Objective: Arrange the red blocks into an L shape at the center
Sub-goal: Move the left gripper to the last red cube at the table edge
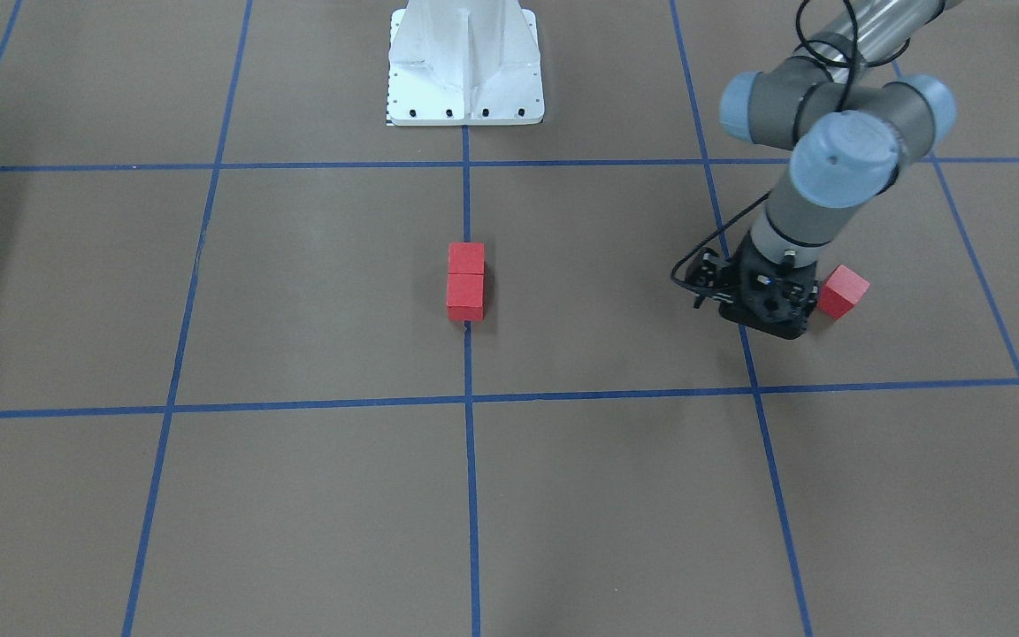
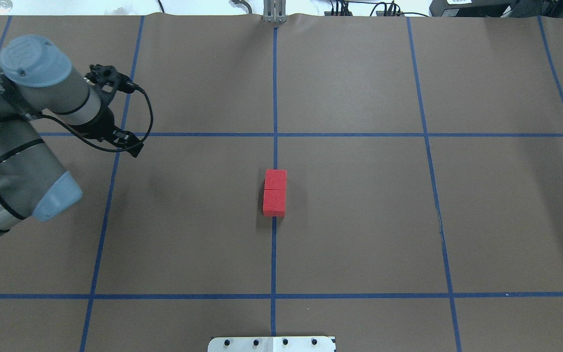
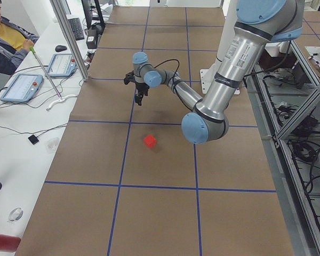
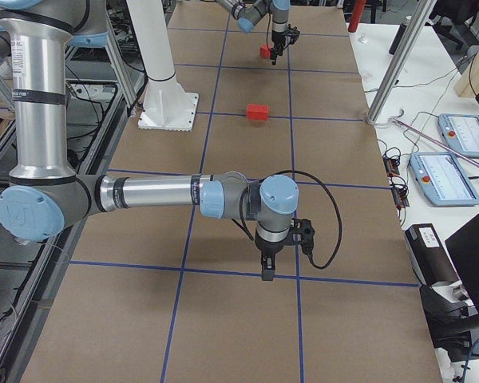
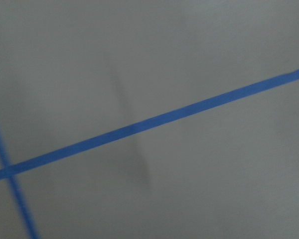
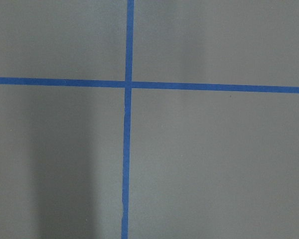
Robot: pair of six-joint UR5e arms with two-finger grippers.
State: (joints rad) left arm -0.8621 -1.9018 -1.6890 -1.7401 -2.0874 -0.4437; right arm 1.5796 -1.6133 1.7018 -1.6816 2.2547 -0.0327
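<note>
- Two red blocks [image 1: 465,281] touch end to end at desk [image 1: 297,495] centre.
- At their 3 o'clock, front view: third block [image 1: 843,291], near my left fingers [image 3: 140,99].
- Left fingers, right fingers [image 4: 267,270]: spread or pressed, cannot tell.
</note>
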